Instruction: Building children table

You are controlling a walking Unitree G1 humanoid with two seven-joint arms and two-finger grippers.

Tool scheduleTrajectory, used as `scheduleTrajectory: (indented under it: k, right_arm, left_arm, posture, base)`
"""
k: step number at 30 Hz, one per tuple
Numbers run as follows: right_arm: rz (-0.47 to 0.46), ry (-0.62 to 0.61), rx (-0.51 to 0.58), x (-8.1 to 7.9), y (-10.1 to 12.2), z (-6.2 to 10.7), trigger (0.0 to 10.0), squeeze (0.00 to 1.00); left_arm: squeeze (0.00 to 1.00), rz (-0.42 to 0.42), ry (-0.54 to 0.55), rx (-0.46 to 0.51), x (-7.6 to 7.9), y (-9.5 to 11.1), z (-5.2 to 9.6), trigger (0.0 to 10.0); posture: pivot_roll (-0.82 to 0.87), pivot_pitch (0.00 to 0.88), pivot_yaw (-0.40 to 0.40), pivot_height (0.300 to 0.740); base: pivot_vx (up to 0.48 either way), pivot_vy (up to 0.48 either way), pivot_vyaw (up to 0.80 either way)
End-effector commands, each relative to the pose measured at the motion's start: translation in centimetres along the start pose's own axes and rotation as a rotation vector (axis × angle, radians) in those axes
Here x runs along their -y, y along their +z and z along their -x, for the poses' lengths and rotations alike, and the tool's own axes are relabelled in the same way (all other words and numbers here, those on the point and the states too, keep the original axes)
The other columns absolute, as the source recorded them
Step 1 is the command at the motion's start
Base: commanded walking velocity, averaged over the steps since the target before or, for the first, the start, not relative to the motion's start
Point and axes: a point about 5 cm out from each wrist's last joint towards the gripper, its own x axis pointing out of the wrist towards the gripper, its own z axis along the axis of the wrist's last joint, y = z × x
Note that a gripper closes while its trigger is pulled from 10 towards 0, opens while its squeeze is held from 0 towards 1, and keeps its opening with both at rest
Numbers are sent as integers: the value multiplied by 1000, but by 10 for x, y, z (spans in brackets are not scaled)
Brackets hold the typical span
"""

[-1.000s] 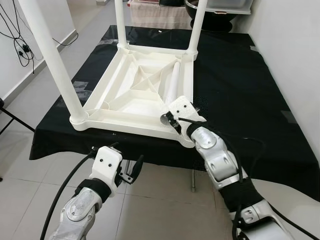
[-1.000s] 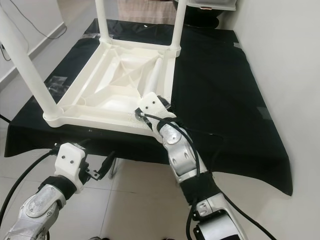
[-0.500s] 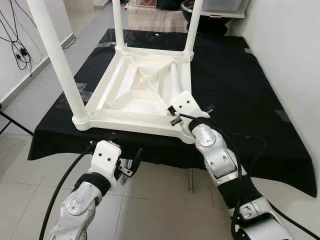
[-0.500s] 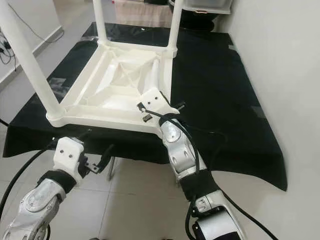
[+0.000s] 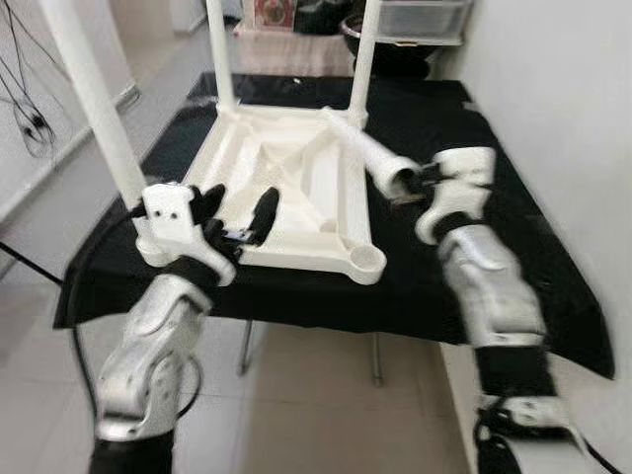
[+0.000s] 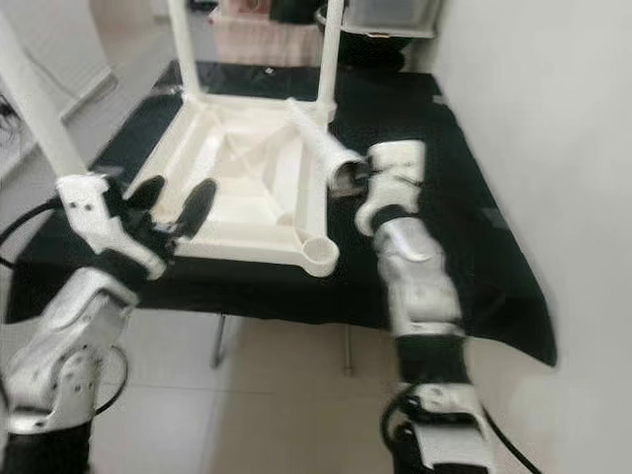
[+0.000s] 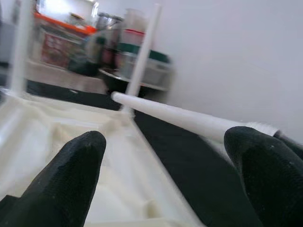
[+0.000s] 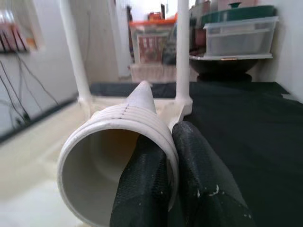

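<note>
A white children's table [image 5: 296,178] lies upside down on a black cloth. Three white legs stand in its corners: near left [image 5: 94,109], far left [image 5: 219,54] and far right [image 5: 361,59]. The near right corner socket [image 5: 367,259] is bare. My right gripper [image 5: 415,186] is shut on the rim of a loose white leg [image 5: 367,150], which is held tilted above the table's right side. In the right wrist view one finger [image 8: 142,189] sits inside the leg's hollow ribbed end [image 8: 113,142] and the other outside. My left gripper [image 5: 237,209] hovers open over the near left part.
The black cloth [image 5: 474,148] drops off at the front edge, with tiled floor [image 5: 326,395] below. A white wall [image 5: 563,99] runs close on the right. Bins and a dark bowl [image 5: 395,20] stand behind the table. Cables [image 5: 25,109] hang at the left wall.
My right gripper has lifted the loose leg out of the table's underside, up and to the right. My left arm has risen from in front of the table edge to above the near left part.
</note>
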Motion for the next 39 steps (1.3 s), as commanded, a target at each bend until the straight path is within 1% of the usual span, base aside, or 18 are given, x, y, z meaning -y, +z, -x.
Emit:
scheduleTrajectory:
  k: [1, 3, 4, 7, 8, 9, 10, 12, 13, 14, 15, 17, 19, 21, 23, 25, 28, 39]
  right_arm:
    - [-69, -10, 65, 11, 14, 6, 0, 0]
    - [-128, 7, 100, 14, 19, 12, 0, 0]
    - [-128, 7, 100, 14, 19, 12, 0, 0]
    - [-278, 144, 141, 5, 21, 21, 0, 0]
    - [-278, 144, 141, 5, 21, 21, 0, 0]
    - [-323, 227, 160, -3, 22, 26, 0, 0]
    - [-323, 227, 160, -3, 22, 26, 0, 0]
    - [-347, 368, 162, -19, 24, 33, 0, 0]
    - [-347, 368, 162, -19, 24, 33, 0, 0]
    - [-349, 455, 149, -29, 23, 38, 0, 0]
    - [-356, 506, 142, -34, 24, 42, 0, 0]
    - [-356, 506, 142, -34, 24, 42, 0, 0]
    - [-361, 580, 131, -40, 25, 47, 0, 0]
    - [-361, 580, 131, -40, 25, 47, 0, 0]
    - [-363, 614, 126, -41, 26, 51, 0, 0]
    - [-354, 673, 115, -43, 28, 57, 0, 0]
    - [-349, 716, 103, -45, 28, 62, 0, 0]
    - [-358, 801, 46, -52, 20, 74, 0, 0]
  left_arm:
    - [0, 127, 7, 0, -3, 0, -6, 10000]
    - [0, 252, -8, 10, 1, 0, -15, 10000]
    - [0, 252, -8, 10, 1, 0, -15, 10000]
    - [0, 449, -22, 33, 4, 5, -28, 10000]
    - [0, 449, -22, 33, 4, 5, -28, 10000]
    - [0, 506, -15, 51, 2, 10, -33, 10000]
    - [0, 506, -15, 51, 2, 10, -33, 10000]
    - [0, 603, -6, 93, -3, 19, -41, 10000]
    - [0, 603, -6, 93, -3, 19, -41, 10000]
    - [0, 653, -2, 118, -8, 26, -45, 10000]
    - [0, 670, 6, 135, -13, 31, -47, 10000]
    - [0, 670, 6, 135, -13, 31, -47, 10000]
    - [0, 682, 25, 156, -21, 37, -48, 10000]
    - [0, 682, 25, 156, -21, 37, -48, 10000]
    - [0, 689, 42, 170, -27, 41, -48, 10000]
    - [0, 679, 67, 191, -39, 49, -47, 10000]
    - [0, 669, 74, 208, -46, 55, -45, 10000]
    - [0, 692, 81, 235, -56, 62, -40, 10000]
  posture:
    - [-13, 88, 0, 740]
    - [-19, 85, 7, 740]
    - [-19, 85, 7, 740]
    - [-18, 81, 10, 740]
    - [-18, 81, 10, 740]
    - [-17, 78, 15, 740]
    - [-17, 78, 15, 740]
    - [-17, 74, 18, 740]
    - [-17, 74, 18, 740]
    - [-14, 74, 18, 740]
    - [-12, 73, 19, 740]
    - [-12, 73, 19, 740]
    - [-13, 72, 20, 740]
    - [-13, 72, 20, 740]
    - [-13, 71, 21, 740]
    - [-12, 70, 20, 740]
    - [-10, 70, 18, 740]
    - [-11, 69, 12, 740]
  base:
    - [0, 0, 0]
    - [0, 0, 0]
    - [0, 0, 0]
    - [0, 0, 0]
    - [0, 0, 0]
    - [0, 0, 0]
    - [0, 0, 0]
    - [0, 0, 0]
    - [0, 0, 0]
    - [0, 0, 0]
    - [0, 0, 0]
    - [0, 0, 0]
    - [0, 0, 0]
    - [0, 0, 0]
    - [0, 0, 0]
    - [0, 0, 0]
    - [0, 0, 0]
    - [0, 0, 0]
